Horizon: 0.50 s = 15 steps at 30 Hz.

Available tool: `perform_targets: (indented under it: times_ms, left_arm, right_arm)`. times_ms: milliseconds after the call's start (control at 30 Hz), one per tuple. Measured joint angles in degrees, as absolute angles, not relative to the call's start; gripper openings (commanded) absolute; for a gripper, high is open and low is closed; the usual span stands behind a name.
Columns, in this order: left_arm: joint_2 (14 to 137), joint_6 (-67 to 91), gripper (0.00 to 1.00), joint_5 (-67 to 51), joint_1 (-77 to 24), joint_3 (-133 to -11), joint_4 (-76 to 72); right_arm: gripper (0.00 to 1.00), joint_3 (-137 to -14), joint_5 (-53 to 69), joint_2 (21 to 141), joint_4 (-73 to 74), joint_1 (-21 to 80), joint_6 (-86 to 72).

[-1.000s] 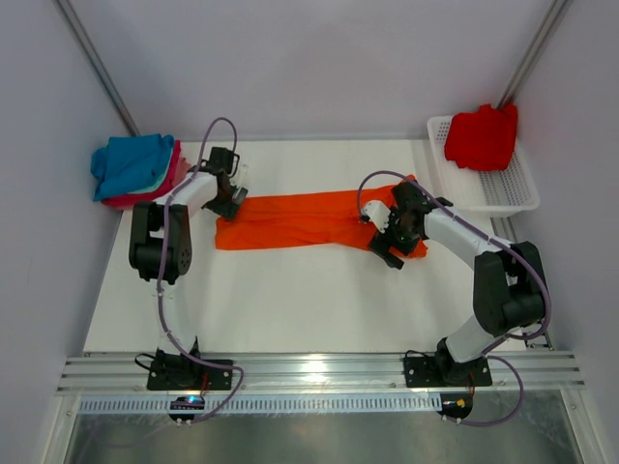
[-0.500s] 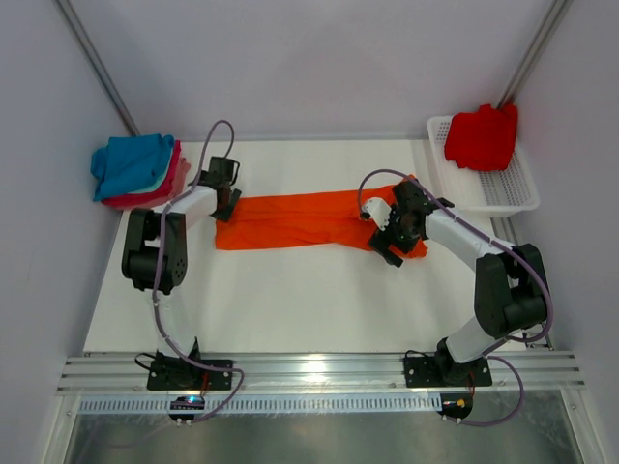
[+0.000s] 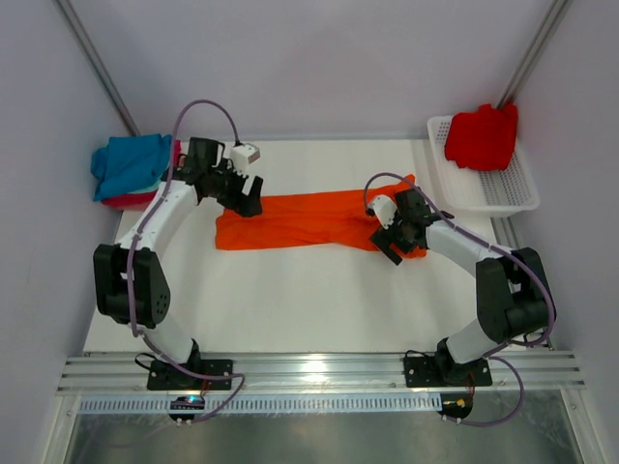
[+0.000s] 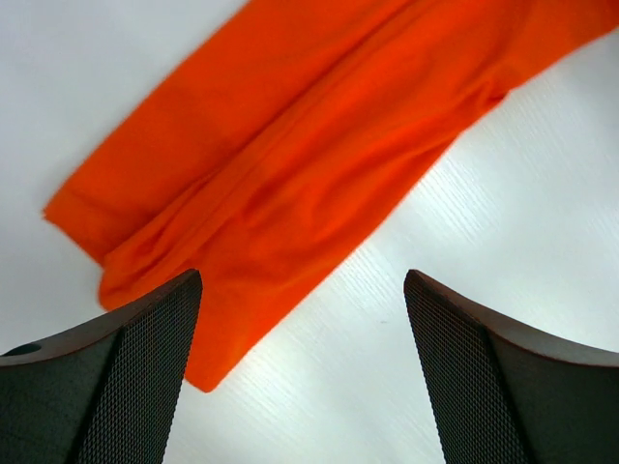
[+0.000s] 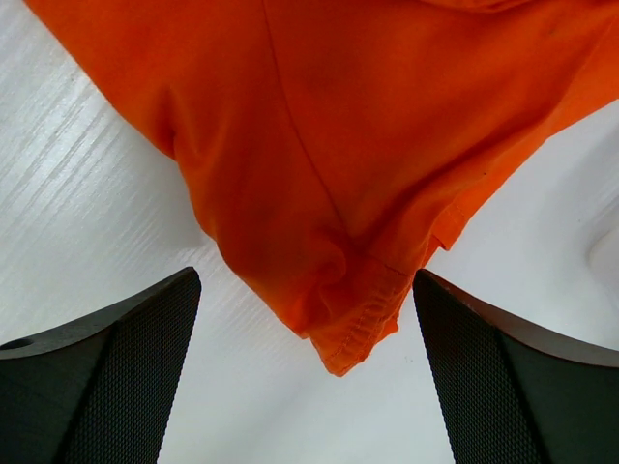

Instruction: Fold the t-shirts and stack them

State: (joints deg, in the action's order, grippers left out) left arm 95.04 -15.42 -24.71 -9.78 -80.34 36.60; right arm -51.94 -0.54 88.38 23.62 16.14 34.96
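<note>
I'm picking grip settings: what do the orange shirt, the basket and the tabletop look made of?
Orange shirt: soft matte knit cloth, perhaps cotton; it creases and shows a stitched hem. Basket: white plastic, probably; stiff perforated walls. Tabletop: hard white board, slight sheen, faint streaked grain; exact material unclear.

The white bench [image 3: 290, 300] carries three things. An orange shirt [image 3: 300, 220], folded into a long narrow band, lies flat across the middle, running left to right with soft creases along its length. Its right end is a little wider and bunched. In the far left corner sits a pile of folded shirts [image 3: 131, 166], blue on top and pink-red beneath. In the far right corner stands a white mesh basket [image 3: 508, 198], well apart from the pile and near the orange shirt's right end.
</note>
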Motion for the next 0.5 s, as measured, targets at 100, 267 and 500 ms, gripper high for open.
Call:
perform_targets:
  times_ms: [100,267,500]
  left_arm:
    - [98.02,-16.86,0.86,-29.82,-9.78,-80.86,39.7]
    - [106.04,-17.43,0.87,-33.74,-9.78,-80.73,41.45]
    - [111.83,-18.57,0.87,-33.89,-9.78,-80.73,41.39]
  right_arm:
    - [0.95,-51.64,-2.63,88.55,21.56,16.14,33.78]
    - [0.95,-51.64,-6.57,89.86,17.78,16.14,31.94]
    - [0.95,-52.38,-12.91,91.13,14.26,16.14,29.61]
